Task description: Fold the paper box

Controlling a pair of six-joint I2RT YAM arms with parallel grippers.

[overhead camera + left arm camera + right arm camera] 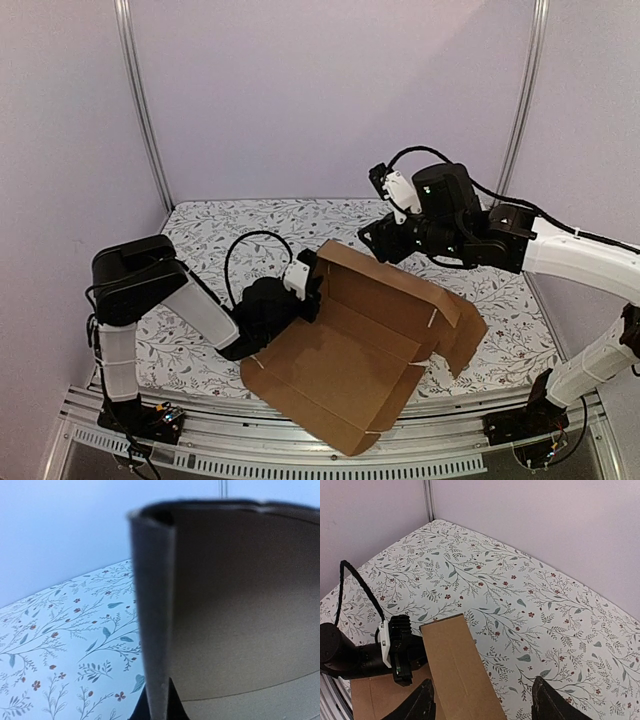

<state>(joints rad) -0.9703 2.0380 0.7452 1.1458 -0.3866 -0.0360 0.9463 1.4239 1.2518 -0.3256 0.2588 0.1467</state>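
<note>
Now, paper box location: the paper box (345, 365) lies half-formed at the near middle of the floral table cover (220, 235). Its flat base panel points at the arm bases, and its front corner overhangs the table's edge rail.
Box form: the raised rear panel (385, 290) stands tilted behind the base. A loose flap droops at the right end, and the remaining flaps are not yet tucked.
Left gripper: the left gripper (303, 285) is clamped on the left end of the raised panel. In the left wrist view a folded cardboard edge (152, 605) rises straight up from between the fingertips.
Right gripper: the right gripper (378, 238) hovers above the rear panel's top edge. Its fingers (420, 705) are spread wide and grasp nothing.
Weight: judge it light. Expect the whole sheet to slide or swing on the cloth if you push with only one arm.
Stiffness: the panels look stiff and the creases weak, so bending should occur at the scored lines.
Fragility: a hard pinch can dent an edge or crush a tab.
Surface: plain matte board, which probably offers fair friction.
Grasp point: pinch a panel edge close to a crease or corner, and keep off the thin tabs.
Restraint: keep one arm anchoring a wall while the other arm folds.
</note>
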